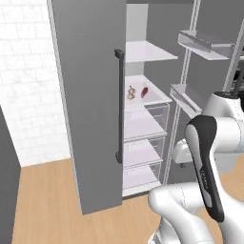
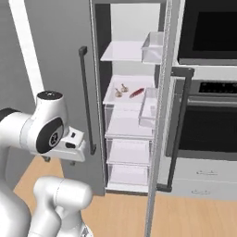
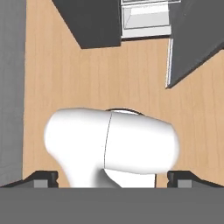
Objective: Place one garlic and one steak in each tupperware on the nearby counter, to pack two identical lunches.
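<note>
i've got the fridge open in front of me, and on its second shelf i can see a garlic on the left, a second garlic just beside it a little farther back, and to their right a steak, thin and dark red, its long axis slanting from near-left to far-right. i can't make out a second steak or any tupperware.

the gripper points down at the wooden floor, jaws spread wide apart with nothing between them. so the food lies well above and ahead of the hand, deep in the cabinet; i judge the hand must first rise and swing forward.

room is tight: the left door with its dark handle stands on one side, the right door's edge and its bins on the other, and the shelf above caps the approach. the garlics sit closer to the shelf's front left, so i'd take one first.
</note>
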